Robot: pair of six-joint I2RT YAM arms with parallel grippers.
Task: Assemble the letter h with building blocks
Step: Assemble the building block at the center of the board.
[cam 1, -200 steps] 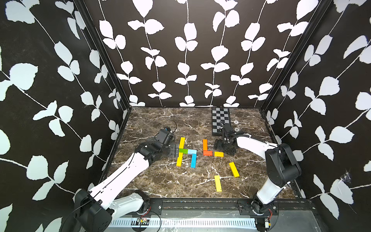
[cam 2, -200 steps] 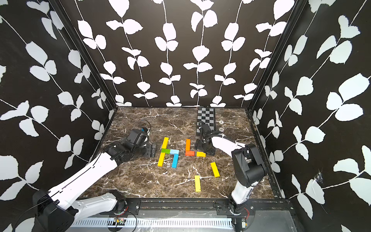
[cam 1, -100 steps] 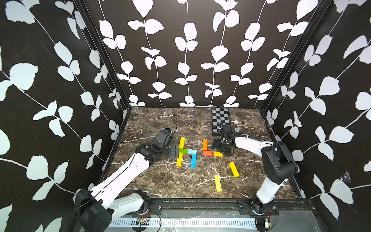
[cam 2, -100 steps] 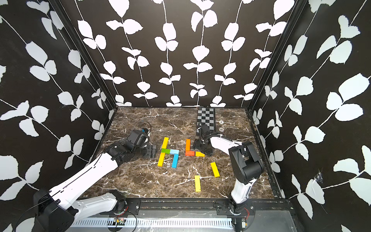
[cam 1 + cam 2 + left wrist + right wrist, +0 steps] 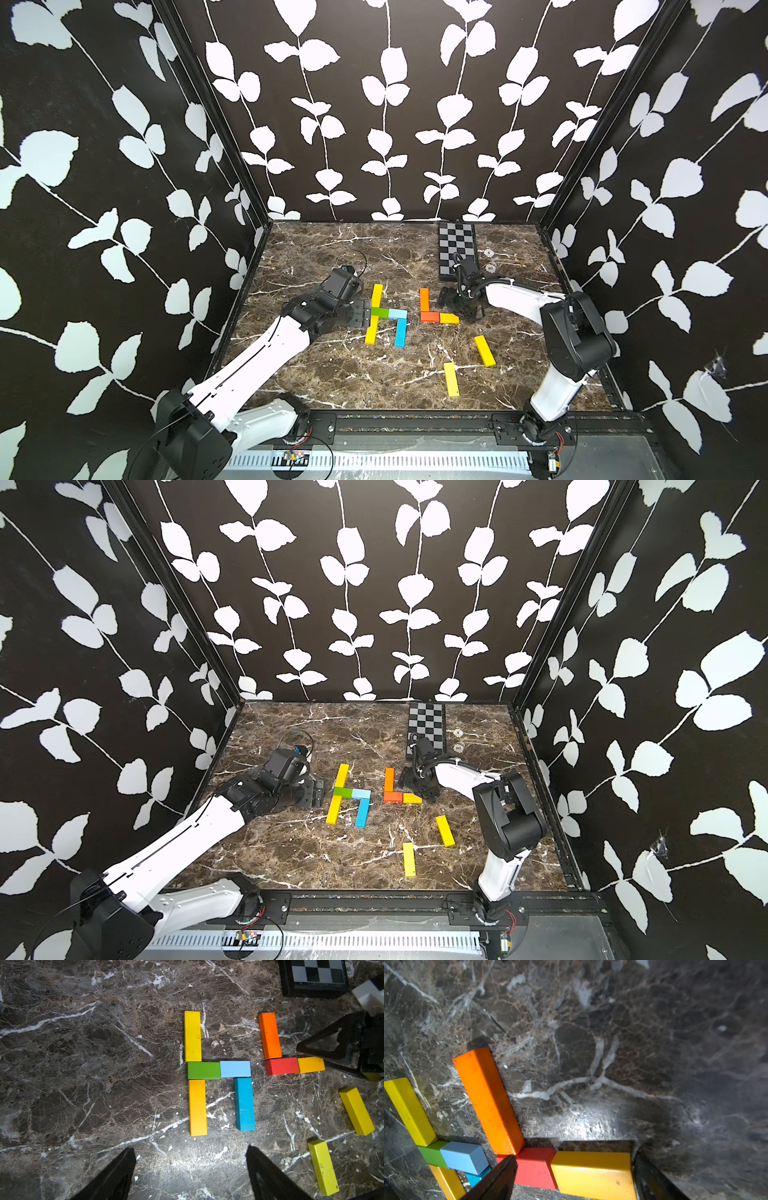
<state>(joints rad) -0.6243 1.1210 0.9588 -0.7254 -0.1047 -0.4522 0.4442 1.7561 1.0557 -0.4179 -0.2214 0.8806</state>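
Your right gripper (image 5: pixel 573 1155) stands wide over the short amber block (image 5: pixel 591 1174) and red block (image 5: pixel 535 1169), on the marble under the orange bar (image 5: pixel 488 1101), clamping nothing. Your left gripper (image 5: pixel 189 1148) gapes empty before the h shape: yellow bar (image 5: pixel 192 1036), green block (image 5: pixel 203 1070), light-blue block (image 5: pixel 235 1068), amber bar (image 5: pixel 197 1107), blue bar (image 5: pixel 244 1104). Two loose yellow bars (image 5: pixel 485 351) lie nearer the front.

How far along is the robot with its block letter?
One five-block h looks finished beside the open left gripper. A second has only its orange bar, red block and amber block, which the open right gripper straddles. Two loose yellow bars are not yet placed.
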